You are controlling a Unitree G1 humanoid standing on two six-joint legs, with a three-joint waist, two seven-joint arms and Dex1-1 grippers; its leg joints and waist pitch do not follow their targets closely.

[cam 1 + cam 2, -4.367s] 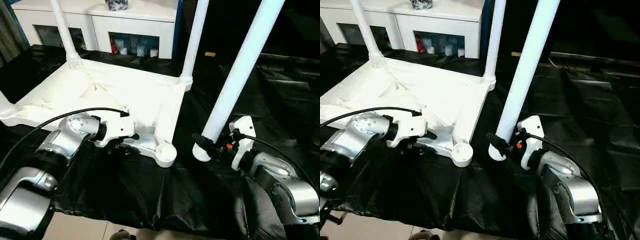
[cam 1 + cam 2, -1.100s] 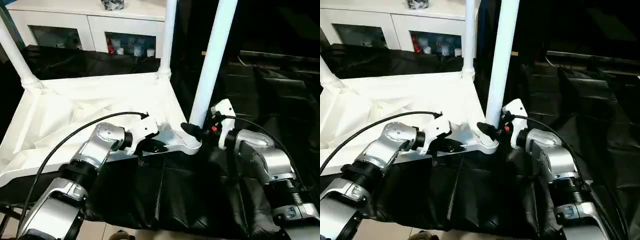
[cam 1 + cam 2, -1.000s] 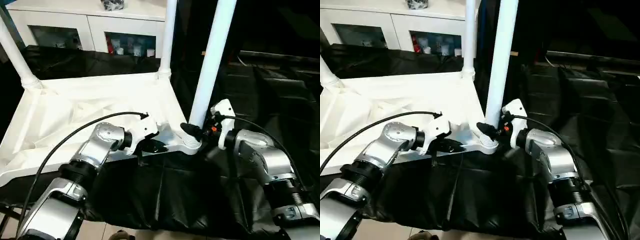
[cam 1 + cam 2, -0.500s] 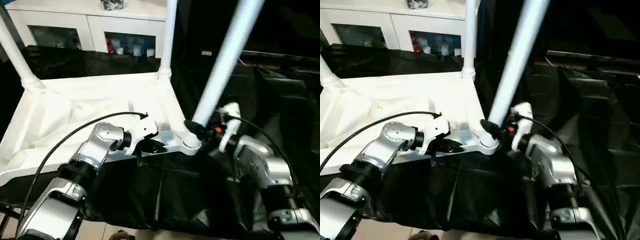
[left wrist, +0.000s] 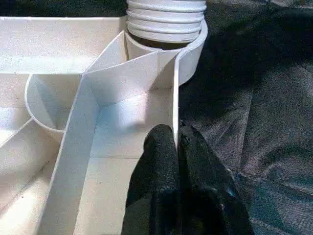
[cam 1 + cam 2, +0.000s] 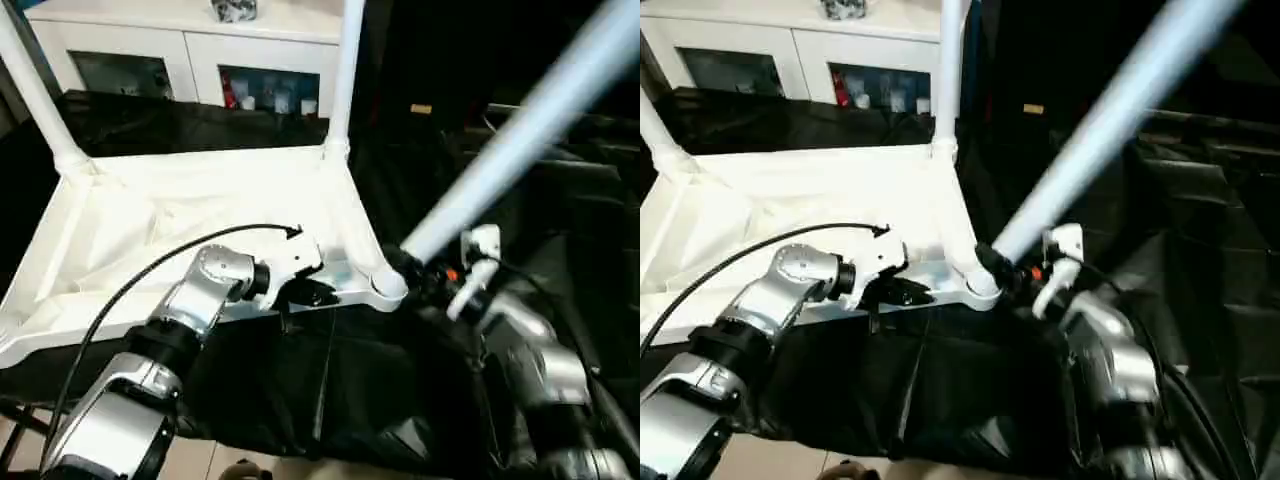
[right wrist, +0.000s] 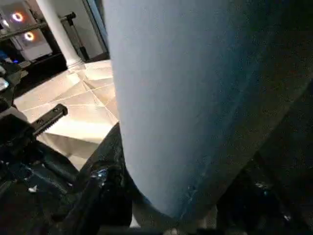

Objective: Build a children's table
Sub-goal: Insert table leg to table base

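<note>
The left gripper point(image 5: 175, 147) is pinched shut on the thin near rim of the tabletop point(image 6: 200, 210), one finger point(image 5: 159, 156) inside the wall, the other outside, close to the near right corner socket point(image 5: 188, 54). The right gripper point(image 6: 415, 270) clasps a leg point(image 6: 520, 130) near its lower end, fingers on either side of the tube. That leg leans steeply to the right, and its ribbed end point(image 5: 166, 19) sits at the corner socket; how deep it has gone in is hard to tell. The tabletop lies underside up on a black sheet point(image 6: 330, 390). Two more legs point(image 6: 345, 80) stand upright in the far corners. A white cabinet point(image 6: 190, 50) stands behind.
</note>
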